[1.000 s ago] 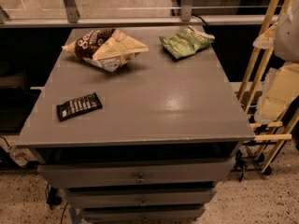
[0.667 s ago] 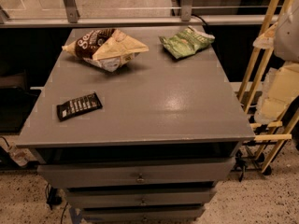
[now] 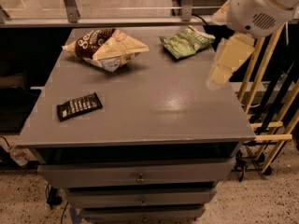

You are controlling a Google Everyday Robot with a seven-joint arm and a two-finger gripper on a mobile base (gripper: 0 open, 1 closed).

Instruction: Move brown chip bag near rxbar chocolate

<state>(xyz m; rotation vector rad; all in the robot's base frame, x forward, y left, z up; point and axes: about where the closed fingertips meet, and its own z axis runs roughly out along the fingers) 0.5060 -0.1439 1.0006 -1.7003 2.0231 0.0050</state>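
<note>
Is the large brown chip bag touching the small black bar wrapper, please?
No, the large brown chip bag lies farther back, apart from the small black bar wrapper; the tool hovers at right.

Gray cabinet (image 3: 154,106) with stacked drawers (image 3: 140,174) beneath its top. A green chip bag (image 3: 187,42) lies near the cabinet's far right corner. Pale wooden rods (image 3: 268,125) lean just right of the cabinet, above a speckled floor (image 3: 261,204).

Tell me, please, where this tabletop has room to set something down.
The middle and front right of the table are bare, bordered by the rxbar chocolate at left and the hand hovering over the right edge. A strip lies between that bar and the brown chip bag. The back is crowded: brown chip bag, green chip bag.
</note>
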